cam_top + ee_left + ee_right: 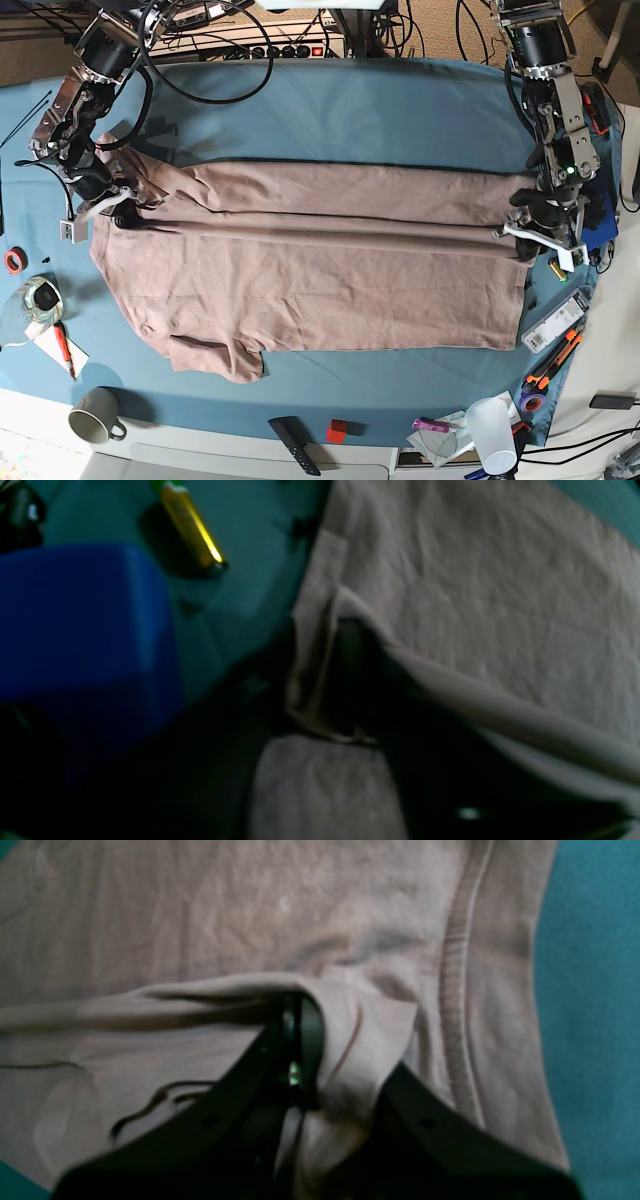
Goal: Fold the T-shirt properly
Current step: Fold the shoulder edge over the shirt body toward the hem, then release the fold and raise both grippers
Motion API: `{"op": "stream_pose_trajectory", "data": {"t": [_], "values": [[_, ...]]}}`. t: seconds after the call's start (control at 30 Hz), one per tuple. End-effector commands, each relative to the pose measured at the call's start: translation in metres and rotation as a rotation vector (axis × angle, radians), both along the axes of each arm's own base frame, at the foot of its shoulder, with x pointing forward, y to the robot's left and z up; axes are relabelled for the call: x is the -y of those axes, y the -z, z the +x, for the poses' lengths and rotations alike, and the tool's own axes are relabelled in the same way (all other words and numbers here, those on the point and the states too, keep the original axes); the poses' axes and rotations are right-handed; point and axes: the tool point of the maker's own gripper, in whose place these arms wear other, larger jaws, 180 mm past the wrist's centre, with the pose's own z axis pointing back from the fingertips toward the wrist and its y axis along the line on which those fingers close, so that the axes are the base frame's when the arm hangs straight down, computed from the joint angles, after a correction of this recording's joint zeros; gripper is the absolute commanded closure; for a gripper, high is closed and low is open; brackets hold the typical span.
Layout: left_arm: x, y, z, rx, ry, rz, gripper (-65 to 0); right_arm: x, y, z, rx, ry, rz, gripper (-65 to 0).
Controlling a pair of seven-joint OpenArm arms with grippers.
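Observation:
The dusty pink T-shirt (320,275) lies spread across the teal table cloth (350,105), its top strip folded down along a long crease. At the view's left, my right gripper (122,205) is by the collar end. In the right wrist view that right gripper (345,1060) is shut on a bunched fold of the T-shirt (250,905) beside the ribbed collar (452,990). My left gripper (522,232) is at the hem end. Its view is dark and blurred: a black finger (352,655) sits under a draped fold of the T-shirt (475,580), and the jaw gap is unclear.
A blue box (85,625) and a yellow lighter-like thing (192,530) lie close to the left gripper. Tools (555,325) crowd the right edge. A mug (95,415), a remote (295,445) and a plastic cup (492,425) stand along the front. A tape roll (15,260) sits at the left.

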Motion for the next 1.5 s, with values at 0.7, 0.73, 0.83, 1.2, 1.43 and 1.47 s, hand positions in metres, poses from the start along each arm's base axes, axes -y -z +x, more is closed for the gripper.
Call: {"op": "stream_pose_trajectory", "data": {"t": [0.7, 0.73, 0.83, 1.2, 1.43, 1.47], "values": [[-0.031, -0.029, 0.013, 0.037, 0.001, 0.087, -28.7, 0.014, -0.016, 0.008, 0.041, 0.023, -0.029, 0.0], [-0.031, -0.029, 0.013, 0.038, 0.002, 0.090, -28.7, 0.013, -0.017, 0.008, 0.047, 0.024, -0.022, 0.0], [-0.031, -0.036, 0.016, 0.055, 0.004, 0.097, -28.7, 0.012, -0.020, 0.010, 0.066, 0.025, -0.003, 0.0], [-0.028, -0.051, 0.015, 0.051, 0.029, 0.127, -28.7, 0.013, -0.026, 0.017, 0.084, 0.026, -0.010, 0.0], [-0.027, -0.055, 0.016, 0.057, 0.032, 0.130, -28.7, 0.011, -0.032, 0.025, 0.084, 0.016, -0.012, 0.0], [-0.027, -0.055, 0.016, 0.057, 0.032, 0.130, -28.7, 0.011, -0.032, 0.024, 0.082, 0.012, -0.012, 0.0]]}}
